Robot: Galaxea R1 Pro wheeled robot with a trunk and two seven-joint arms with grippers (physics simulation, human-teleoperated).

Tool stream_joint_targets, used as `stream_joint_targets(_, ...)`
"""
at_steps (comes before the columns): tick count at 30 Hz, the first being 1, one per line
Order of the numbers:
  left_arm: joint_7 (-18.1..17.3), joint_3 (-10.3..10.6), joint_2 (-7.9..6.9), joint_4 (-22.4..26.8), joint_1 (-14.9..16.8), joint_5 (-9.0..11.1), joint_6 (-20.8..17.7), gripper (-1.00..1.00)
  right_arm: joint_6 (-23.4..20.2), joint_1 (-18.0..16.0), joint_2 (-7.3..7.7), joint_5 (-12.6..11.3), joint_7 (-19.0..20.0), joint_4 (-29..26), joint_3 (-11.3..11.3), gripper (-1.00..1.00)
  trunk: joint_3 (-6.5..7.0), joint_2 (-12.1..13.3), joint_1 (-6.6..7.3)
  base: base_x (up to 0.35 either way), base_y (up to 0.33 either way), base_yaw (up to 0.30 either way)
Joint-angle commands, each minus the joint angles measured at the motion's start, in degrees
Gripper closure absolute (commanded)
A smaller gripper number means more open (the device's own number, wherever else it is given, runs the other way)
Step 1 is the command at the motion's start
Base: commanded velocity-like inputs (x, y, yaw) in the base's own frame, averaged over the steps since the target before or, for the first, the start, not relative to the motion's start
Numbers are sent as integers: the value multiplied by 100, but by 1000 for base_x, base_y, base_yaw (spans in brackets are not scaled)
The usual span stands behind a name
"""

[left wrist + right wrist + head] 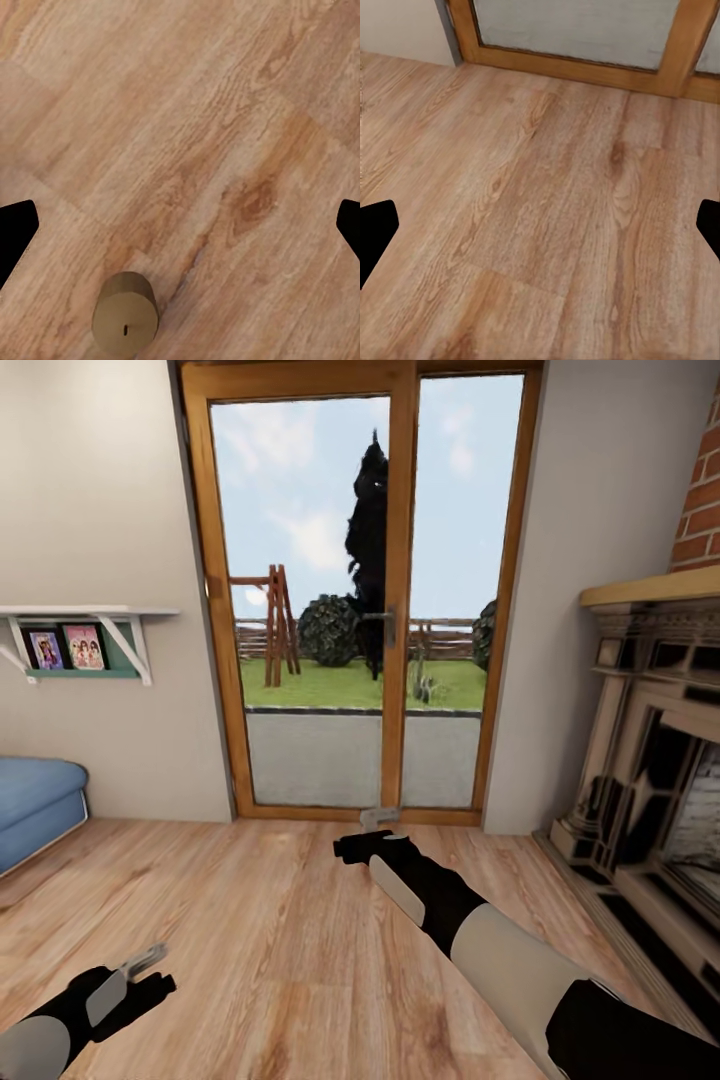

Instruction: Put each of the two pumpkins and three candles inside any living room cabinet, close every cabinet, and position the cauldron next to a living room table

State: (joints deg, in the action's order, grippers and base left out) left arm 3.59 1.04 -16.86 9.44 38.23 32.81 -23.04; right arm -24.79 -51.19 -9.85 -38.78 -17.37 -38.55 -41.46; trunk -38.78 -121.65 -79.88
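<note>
One tan candle (125, 315), a short cylinder with a small wick, stands upright on the wooden floor. It is seen from above in the left wrist view, off to one side of the span between the fingers. My left gripper (180, 225) hangs open above the floor, low at the left of the head view (148, 972). My right gripper (362, 838) reaches forward toward the glass door and is open, with bare floor between its fingers (376, 232). The pumpkins, cabinet, table and cauldron are out of view.
Straight ahead is a wood-framed glass door (395, 610). A stone fireplace (650, 780) with a brick chimney lines the right wall. A blue sofa (35, 805) juts in at the left under a white wall shelf (85, 615). Wooden floor (260, 920) lies between.
</note>
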Motion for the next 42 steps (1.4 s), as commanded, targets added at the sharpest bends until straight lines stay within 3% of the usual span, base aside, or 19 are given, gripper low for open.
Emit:
stream_joint_targets(1, 37, 11, -5, 15, 1, 58, -33, -100, -8, -6, 3, -60, -56, -17, -28, -100, -25, -45, -22, -1, 0, 178)
stream_joint_targets(15, 36, 18, 5, 14, 1, 60, -34, -100, -17, -5, 15, -60, -65, -126, -28, -100, -276, -606, -329, 0, 0, 253)
stream_joint_targets(37, 45, 50, 76, 13, 1, 42, -34, -100, -8, -7, 32, -60, -62, -131, -20, -100, -671, -1489, -812, -74, 0, 9)
stream_joint_targets(42, 45, 53, 84, 10, 1, 41, -34, -100, -31, -7, 38, -66, -62, -479, 0, -100, -761, -1689, -922, 0, 0, 0)
